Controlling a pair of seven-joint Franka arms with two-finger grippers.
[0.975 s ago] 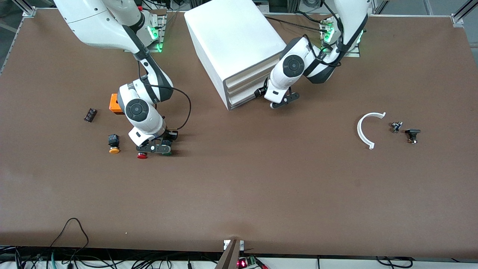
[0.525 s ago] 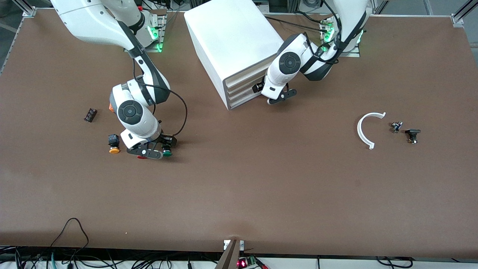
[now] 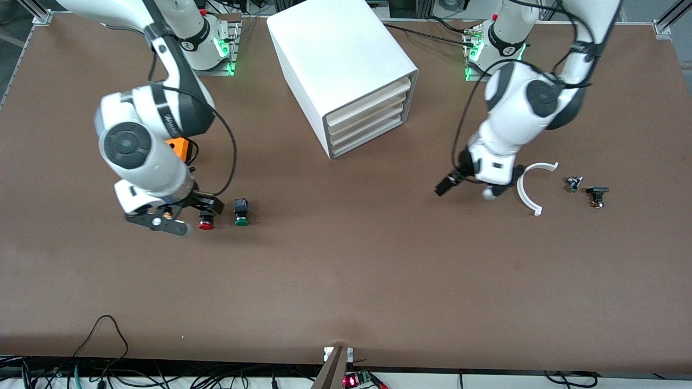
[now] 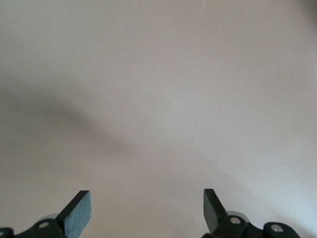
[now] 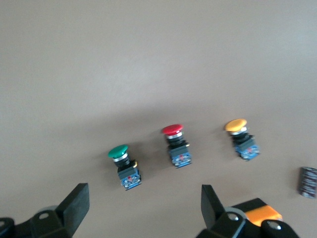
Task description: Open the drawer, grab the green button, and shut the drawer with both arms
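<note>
The green-capped button [image 3: 241,212] lies on the table beside a red-capped button [image 3: 205,221]; both also show in the right wrist view, the green-capped one [image 5: 124,163] and the red-capped one [image 5: 176,147]. My right gripper [image 3: 158,222] is open and empty, raised over the table beside the red-capped button; its jaws [image 5: 143,208] stand wide apart. The lowest drawer [image 3: 367,136] of the white cabinet [image 3: 340,59] is shut. My left gripper [image 3: 467,190] is open and empty over bare table; its wrist view [image 4: 147,210] shows only table.
A yellow-orange-capped button [image 5: 241,137], an orange block [image 3: 181,147] and a small black part [image 5: 308,182] lie toward the right arm's end. A white curved piece [image 3: 527,189] and two small dark parts [image 3: 573,183] [image 3: 597,194] lie toward the left arm's end.
My right gripper let go of the green button, rose and moved toward the right arm's end. My left gripper left the cabinet's front and swung out over the table near the white curved piece.
</note>
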